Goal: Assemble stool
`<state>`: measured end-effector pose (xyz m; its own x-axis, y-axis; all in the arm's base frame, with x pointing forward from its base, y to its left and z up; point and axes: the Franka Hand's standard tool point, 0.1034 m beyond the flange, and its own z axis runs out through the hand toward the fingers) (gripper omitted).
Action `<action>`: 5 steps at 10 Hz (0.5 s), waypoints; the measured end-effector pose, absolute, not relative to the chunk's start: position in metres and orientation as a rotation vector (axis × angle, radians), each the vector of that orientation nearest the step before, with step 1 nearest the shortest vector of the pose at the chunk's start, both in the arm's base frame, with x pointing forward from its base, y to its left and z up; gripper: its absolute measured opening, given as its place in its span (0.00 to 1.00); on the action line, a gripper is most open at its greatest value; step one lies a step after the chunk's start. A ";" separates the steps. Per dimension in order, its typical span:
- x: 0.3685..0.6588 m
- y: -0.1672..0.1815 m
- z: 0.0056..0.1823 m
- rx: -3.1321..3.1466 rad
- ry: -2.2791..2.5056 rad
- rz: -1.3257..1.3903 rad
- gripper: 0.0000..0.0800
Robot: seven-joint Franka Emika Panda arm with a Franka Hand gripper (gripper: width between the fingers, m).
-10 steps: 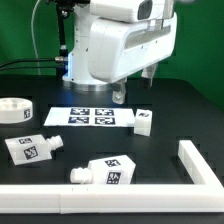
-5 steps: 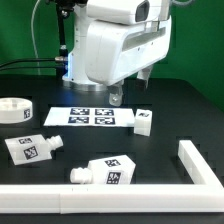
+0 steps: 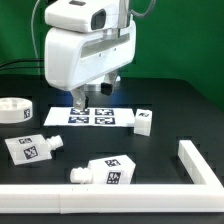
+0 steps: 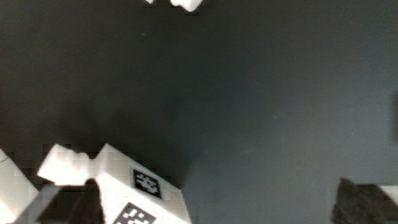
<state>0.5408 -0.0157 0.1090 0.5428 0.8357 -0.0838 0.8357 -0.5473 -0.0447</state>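
The stool's round white seat (image 3: 12,110) lies at the exterior view's far left. Two tagged white legs lie in front, one (image 3: 33,148) to the left and one (image 3: 105,172) nearer the middle. A third, smaller leg (image 3: 144,121) stands by the marker board's right end. My gripper (image 3: 93,94) hangs open and empty well above the table in front of the marker board (image 3: 90,118). In the wrist view the gripper (image 4: 214,205) shows two dark fingertips (image 4: 370,200) wide apart. A white tagged part (image 4: 121,185) lies on the table below, close to one finger; I cannot tell which leg it is.
A long white border rail (image 3: 100,203) runs along the front edge and turns back at the exterior view's right (image 3: 197,162). The table is black, with a green backdrop behind. A small white scrap (image 4: 178,4) shows at the wrist view's edge.
The arm has swung toward the exterior view's left, over the table in front of the marker board. The stool parts have not moved.
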 end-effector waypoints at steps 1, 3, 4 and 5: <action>0.541 -0.016 0.109 2.759 1.494 -0.150 0.81; 0.553 -0.008 0.106 2.702 1.586 -0.136 0.81; 0.570 0.011 0.102 2.615 1.697 -0.092 0.81; 0.573 0.030 0.098 2.488 1.808 -0.025 0.81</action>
<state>0.5732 0.0299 0.0979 0.3096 0.9494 -0.0522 0.9505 -0.3075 0.0436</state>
